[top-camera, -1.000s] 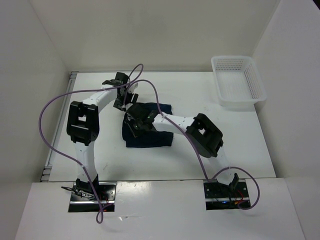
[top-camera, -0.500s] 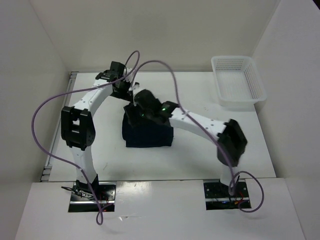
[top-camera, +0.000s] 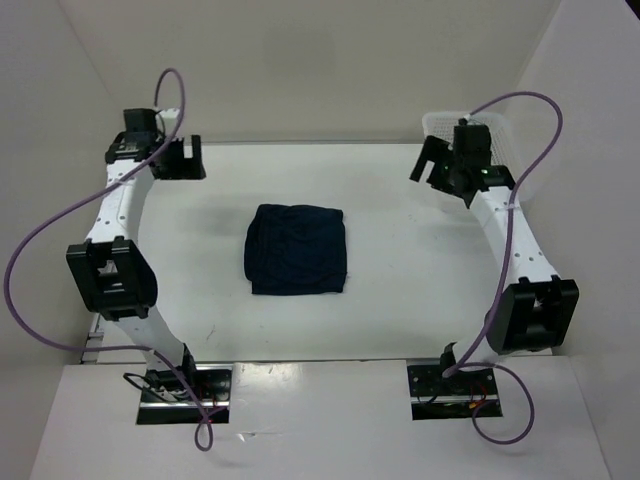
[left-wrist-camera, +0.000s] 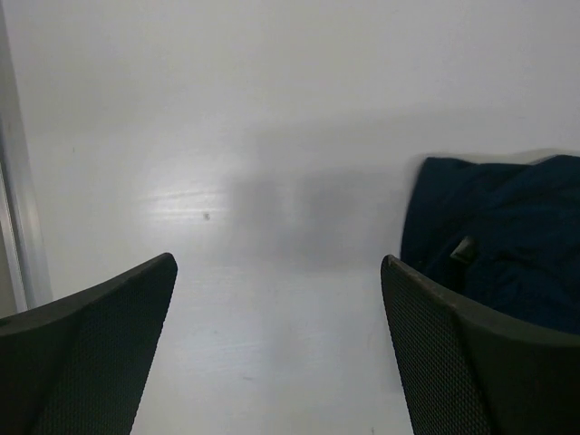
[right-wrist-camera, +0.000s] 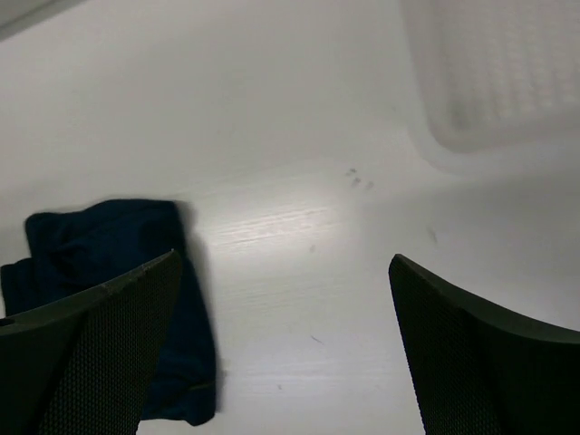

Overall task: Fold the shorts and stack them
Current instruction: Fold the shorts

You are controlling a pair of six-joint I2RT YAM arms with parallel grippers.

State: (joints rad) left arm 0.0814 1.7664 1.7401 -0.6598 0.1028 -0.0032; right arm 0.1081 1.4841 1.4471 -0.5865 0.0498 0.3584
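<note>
The dark navy shorts (top-camera: 297, 249) lie folded into a compact rectangle on the white table, near its middle. They also show in the left wrist view (left-wrist-camera: 507, 236) at the right, with a small white tag, and in the right wrist view (right-wrist-camera: 100, 245) at the lower left. My left gripper (top-camera: 185, 160) is open and empty at the far left corner, well away from the shorts; in its own view (left-wrist-camera: 279, 349) bare table lies between the fingers. My right gripper (top-camera: 432, 165) is open and empty at the far right, beside the basket, with bare table under it (right-wrist-camera: 285, 349).
A white plastic mesh basket (top-camera: 505, 160) stands at the far right corner; its blurred edge shows in the right wrist view (right-wrist-camera: 489, 82). White walls enclose the table on three sides. A metal rail (top-camera: 110, 250) runs along the left edge. Purple cables loop above both arms.
Both arms have pulled away from the shorts, the left to the far left corner and the right to the far right by the basket. The shorts now lie uncovered and folded.
</note>
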